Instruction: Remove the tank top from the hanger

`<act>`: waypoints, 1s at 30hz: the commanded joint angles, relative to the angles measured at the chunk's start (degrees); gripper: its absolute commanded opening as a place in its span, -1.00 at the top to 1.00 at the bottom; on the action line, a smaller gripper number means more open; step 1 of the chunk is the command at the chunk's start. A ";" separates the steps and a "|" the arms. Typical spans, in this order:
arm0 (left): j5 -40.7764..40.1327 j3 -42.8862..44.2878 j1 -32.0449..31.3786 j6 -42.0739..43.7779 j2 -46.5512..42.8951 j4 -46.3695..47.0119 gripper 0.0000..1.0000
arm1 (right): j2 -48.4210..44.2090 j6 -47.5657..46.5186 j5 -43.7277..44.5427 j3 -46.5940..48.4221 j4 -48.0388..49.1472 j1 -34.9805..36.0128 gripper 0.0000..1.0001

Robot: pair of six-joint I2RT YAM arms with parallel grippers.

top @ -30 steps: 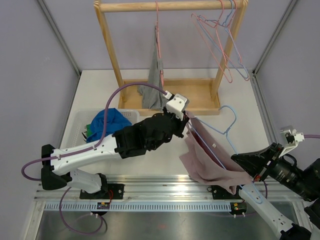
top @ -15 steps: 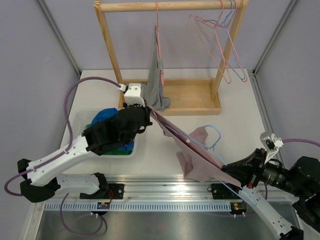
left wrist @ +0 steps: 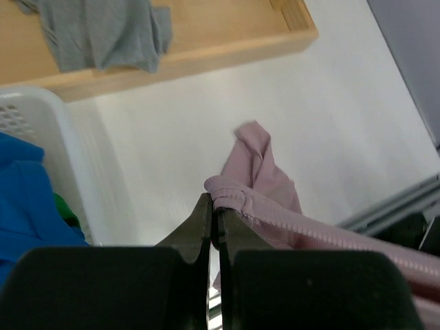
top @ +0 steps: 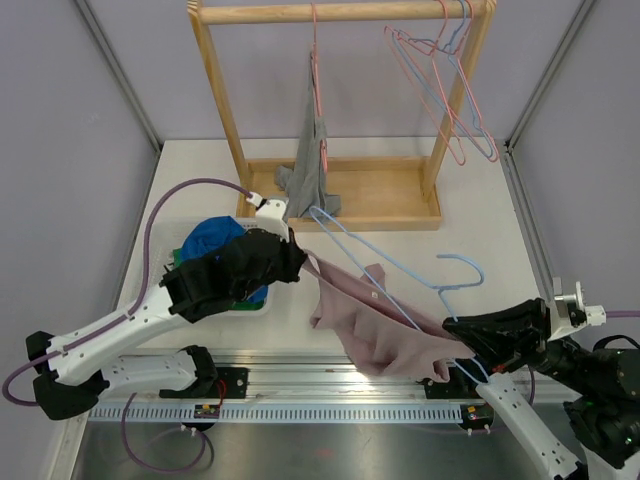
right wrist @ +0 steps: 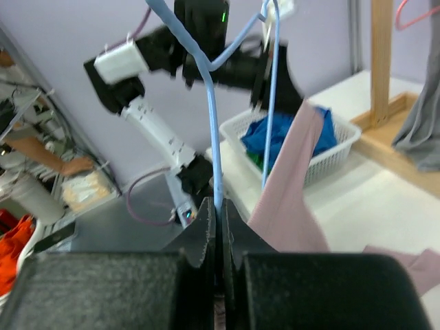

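The pink tank top (top: 380,335) hangs from a light-blue wire hanger (top: 461,258) held low over the table's near edge. My left gripper (top: 297,262) is shut on the top's ribbed strap, seen in the left wrist view (left wrist: 230,198), and stretches it away from the hanger towards the left. My right gripper (top: 452,328) is shut on the hanger's wire (right wrist: 210,117). The hanger's far corner sticks out bare; the cloth (right wrist: 292,199) drapes over its lower part. The rest of the top sags towards the table (left wrist: 265,175).
A white basket (top: 160,240) with blue and green clothes sits under my left arm. A wooden rack (top: 340,12) at the back holds a grey garment (top: 312,165) on a pink hanger and several bare hangers (top: 450,90). Its base tray (top: 385,195) lies behind.
The hanger has swung so its hook points right and its far corner is now bare. The tank top has slid lower and sags. My left gripper moved left and lower, still holding the strap.
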 commanded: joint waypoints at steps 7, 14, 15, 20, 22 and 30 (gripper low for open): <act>24.43 -14.18 -6.45 5.43 -4.23 13.67 1.00 | -2.01 10.05 18.84 -27.61 69.63 0.40 1.00; 12.53 -20.36 -6.90 -0.62 -6.96 7.21 1.00 | 3.98 -0.93 28.27 -29.74 74.53 0.40 1.00; 10.65 -19.92 -6.90 -2.37 -6.78 5.52 1.00 | 3.89 -1.55 28.01 -27.91 72.24 0.49 1.00; 0.20 -16.68 -6.90 -7.04 -7.48 -3.18 0.36 | 7.04 -2.08 30.46 -12.71 34.11 0.40 1.00; -2.36 -14.92 -6.90 -8.19 -8.36 -5.21 -0.29 | 11.08 -3.66 31.96 -5.15 25.50 0.40 1.00; -14.76 -2.89 -6.90 -5.30 -11.26 -17.52 -0.98 | 25.67 -5.34 38.27 9.71 4.11 0.40 1.00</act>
